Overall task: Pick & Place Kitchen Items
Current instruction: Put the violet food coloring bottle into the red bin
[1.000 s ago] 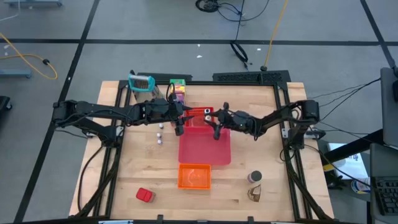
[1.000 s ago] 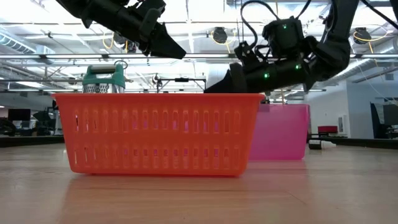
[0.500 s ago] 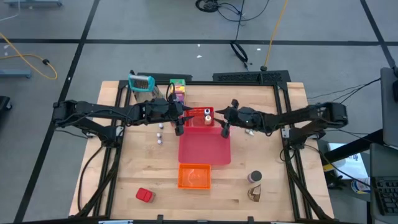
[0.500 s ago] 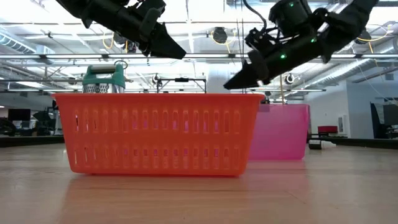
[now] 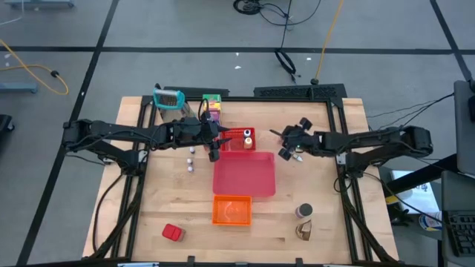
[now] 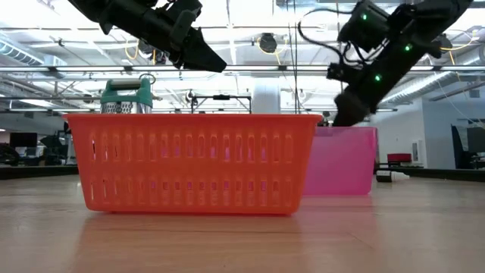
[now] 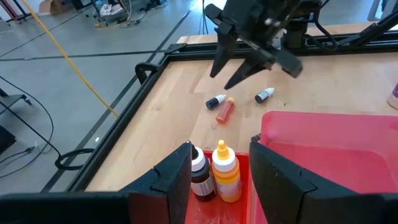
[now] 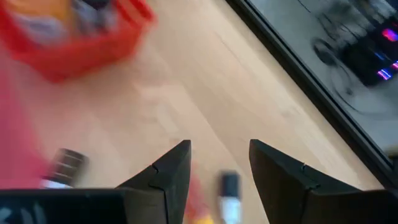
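Wooden tabletop still carries most kitchen items (image 5: 190, 159) loose, only two bottles (image 7: 214, 174) sitting in the small red tray (image 5: 239, 138), while the right gripper (image 5: 292, 145), fingers apart and empty, hangs over small bottles (image 7: 224, 107) right of the pink tray (image 5: 245, 174).

R arm swung off small red tray (image 5: 245, 174) toward table's right side; right gripper (image 5: 288, 150) now over small bottles (image 7: 225, 107) on wood, jaws apart, nothing held.
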